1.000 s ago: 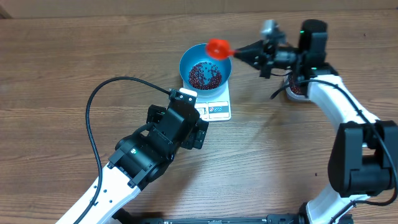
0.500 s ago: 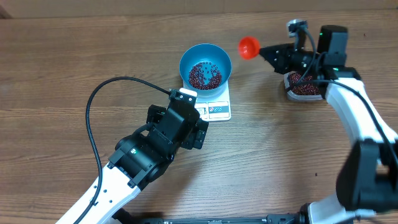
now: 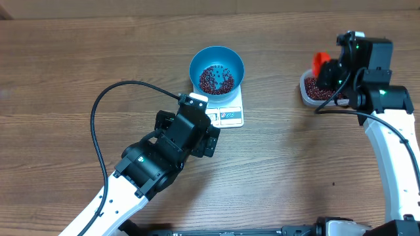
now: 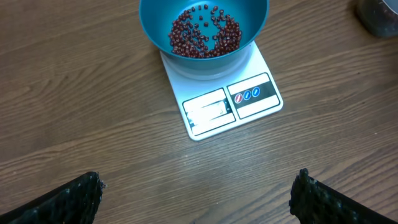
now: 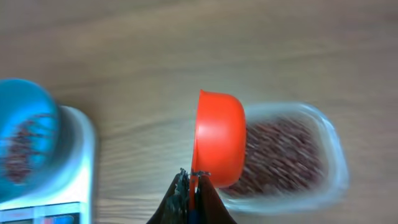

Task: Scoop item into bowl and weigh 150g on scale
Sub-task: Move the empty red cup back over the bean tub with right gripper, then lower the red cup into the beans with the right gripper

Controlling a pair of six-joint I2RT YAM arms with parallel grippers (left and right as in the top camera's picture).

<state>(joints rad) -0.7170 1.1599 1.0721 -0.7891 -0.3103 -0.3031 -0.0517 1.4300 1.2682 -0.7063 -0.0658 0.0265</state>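
Nearest on my left side, the two black fingers of my left gripper (image 4: 196,202) stand wide apart with nothing between them, hovering over the bare brown wooden table (image 4: 93,112); just beyond them lies the small flat white rectangular scale (image 4: 227,106), its display panel and blue-marked buttons along the edge facing me, though I cannot read the display; on the farther part of the scale sits the round deep blue bowl (image 4: 149,18), upright, with a loose layer of small dark red-brown beans (image 4: 202,34) covering its bottom; from above, a black cable (image 3: 98,124) loops over the table beside my left arm. On my right side, the right gripper (image 5: 193,196) has its jaws pressed together on the thin handle of an orange-red plastic scoop (image 5: 219,140); the scoop's cup is turned on its side, and I cannot tell whether any beans are in it, since that view is blurred; right behind the cup lies a clear rounded-rectangular plastic tub (image 5: 329,180), holding a heap of the same beans; the scoop hangs over the end of the tub nearer the scale; from above, the tub rests on the table well apart from the bowl and scale, off to their right.
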